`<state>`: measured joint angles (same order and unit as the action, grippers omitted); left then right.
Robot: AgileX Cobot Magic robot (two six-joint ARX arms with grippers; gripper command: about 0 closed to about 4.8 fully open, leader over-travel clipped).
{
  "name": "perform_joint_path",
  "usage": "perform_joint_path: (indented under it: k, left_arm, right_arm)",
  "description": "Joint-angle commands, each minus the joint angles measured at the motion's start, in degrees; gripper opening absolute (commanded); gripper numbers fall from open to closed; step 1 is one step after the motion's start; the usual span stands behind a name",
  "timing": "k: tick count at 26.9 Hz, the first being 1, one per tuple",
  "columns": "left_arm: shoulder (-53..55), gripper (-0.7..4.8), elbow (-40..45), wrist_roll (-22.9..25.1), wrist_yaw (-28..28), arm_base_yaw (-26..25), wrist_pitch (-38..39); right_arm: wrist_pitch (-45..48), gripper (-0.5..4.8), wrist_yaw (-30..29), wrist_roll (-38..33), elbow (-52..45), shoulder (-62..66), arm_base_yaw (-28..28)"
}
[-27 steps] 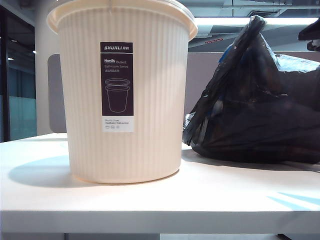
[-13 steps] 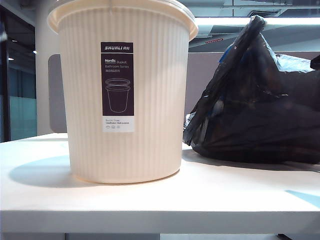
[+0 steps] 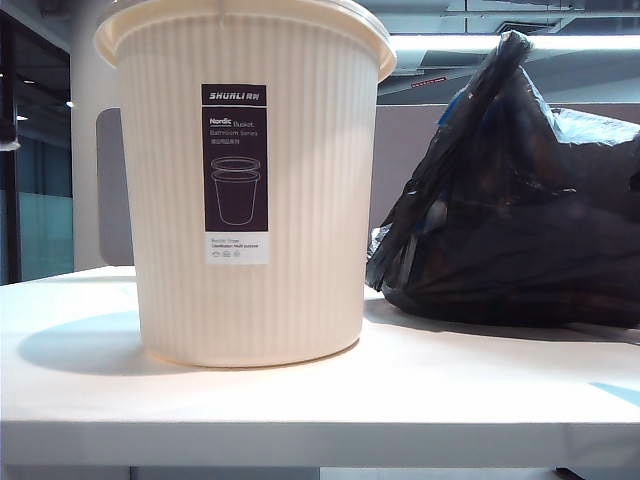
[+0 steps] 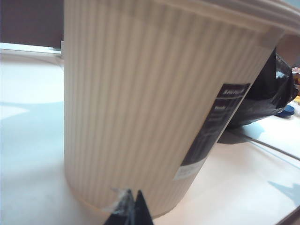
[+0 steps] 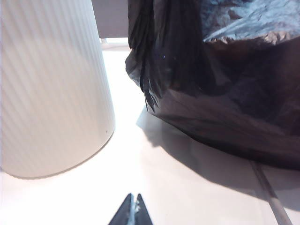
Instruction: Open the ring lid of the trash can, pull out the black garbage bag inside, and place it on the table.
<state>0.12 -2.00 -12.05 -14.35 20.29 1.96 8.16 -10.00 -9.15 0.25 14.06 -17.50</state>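
Two grippers hang low near the front of the table [image 3: 300, 400], out of sight in the exterior view. The left gripper [image 4: 130, 211] sits at the bottom edge of its wrist view with its jaws pressed together on nothing, right before the foot of the trash can [image 4: 150, 108]. The right gripper [image 5: 131, 213] is at the bottom centre of its wrist view, jaws likewise closed and empty, over bare table between the can and the bag.

The trash can [image 3: 250, 190] stands upright at the left centre of the exterior view, its long axis vertical, mouth up, label facing the camera. I can make out the cream ring lid at the top.

Further back and to the right, the black garbage bag [image 3: 515, 200] already lies on the table, just beside the can but apart from it. It slumps broad at the base and narrows to a bunched peak at the upper right, so its long axis leans up and slightly right.

The bag looks soft, slick and easily torn, probably light for its bulk; the gathered peak seems the safest place to pinch. The can is likely stiff and light, prone to sliding if pushed.
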Motion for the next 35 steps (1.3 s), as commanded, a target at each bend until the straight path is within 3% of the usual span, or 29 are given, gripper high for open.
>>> perform_joint_path:
  k: [1,15,22,35]
  left_arm:
    - [0.04,-0.06,0.79,0.92,-0.46,0.02,-0.59]
    - [0.04,-0.06,1.49,2.67,-1.29,0.02,2.29]
    - [0.04,-0.06,1.49,3.72,-0.55,0.02,5.46]
    - [0.04,-0.06,1.49,4.76,8.17,0.02,7.65]
  right_arm:
    - [0.46,-0.05,0.26,0.87,-0.07,-0.02,-0.07]
    - [-10.25,-0.05,-0.17,4.94,-0.07,-0.02,-0.09]
    - [-11.37,-0.05,-0.15,4.92,-0.07,-0.02,-0.09]
    - [-11.28,-0.05,-0.17,4.33,-0.07,-0.04,-0.07]
